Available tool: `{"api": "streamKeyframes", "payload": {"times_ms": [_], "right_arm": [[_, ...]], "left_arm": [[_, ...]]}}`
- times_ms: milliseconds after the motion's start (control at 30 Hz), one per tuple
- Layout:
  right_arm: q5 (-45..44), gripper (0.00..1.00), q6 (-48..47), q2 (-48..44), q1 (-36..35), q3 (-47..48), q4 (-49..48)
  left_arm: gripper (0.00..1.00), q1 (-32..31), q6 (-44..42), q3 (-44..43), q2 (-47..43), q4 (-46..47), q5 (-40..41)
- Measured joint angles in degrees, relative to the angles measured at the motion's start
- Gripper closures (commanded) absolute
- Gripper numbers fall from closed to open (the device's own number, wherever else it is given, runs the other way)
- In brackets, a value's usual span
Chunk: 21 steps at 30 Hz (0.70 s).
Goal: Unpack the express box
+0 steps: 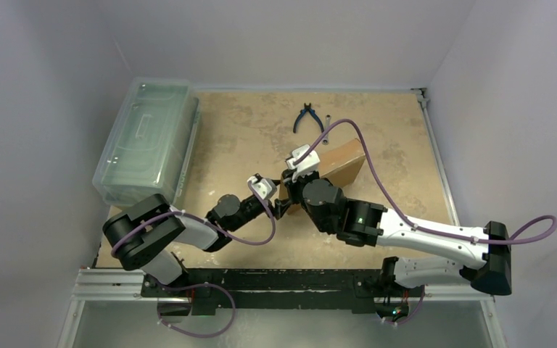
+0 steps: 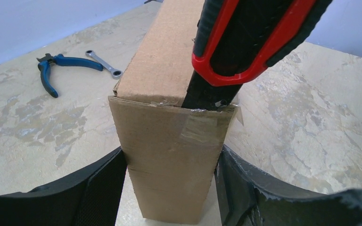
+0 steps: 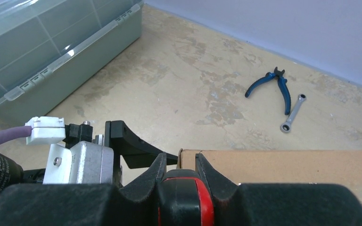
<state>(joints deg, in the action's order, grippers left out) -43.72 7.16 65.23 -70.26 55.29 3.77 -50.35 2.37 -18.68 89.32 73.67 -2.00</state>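
- At the near end of the express box [image 2: 169, 155], the left end effector [image 2: 169, 188] straddles the cardboard, one black finger [image 2: 99, 188] on each broad face; the fingers look right against the box, but I cannot tell whether they are pressing on it.
- Above it, the right end effector [image 3: 179, 165] is clamped on a red-and-black utility knife [image 2: 245, 42] (handle wedged between both fingers); the knife's tip sits at the taped seam on the top of that same box end.
- The box stands on its narrow edge near the middle of the table [image 1: 246, 130], running away from the arms.
- Beyond it lie blue-handled pliers [image 1: 306, 116] and a small wrench [image 3: 293, 113], just beside each other.
- Along the table's left side sits a clear plastic bin [image 1: 145, 138], lid on.
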Motion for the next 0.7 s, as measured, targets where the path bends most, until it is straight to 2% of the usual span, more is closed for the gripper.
{"api": "streamKeyframes", "payload": {"times_ms": [700], "right_arm": [[-1.2,1.0,-1.6,-1.9,-3.0,0.1,3.6]], "left_arm": [[0.65,-1.2,0.0,0.0,-1.3,-2.2,-0.1]]}}
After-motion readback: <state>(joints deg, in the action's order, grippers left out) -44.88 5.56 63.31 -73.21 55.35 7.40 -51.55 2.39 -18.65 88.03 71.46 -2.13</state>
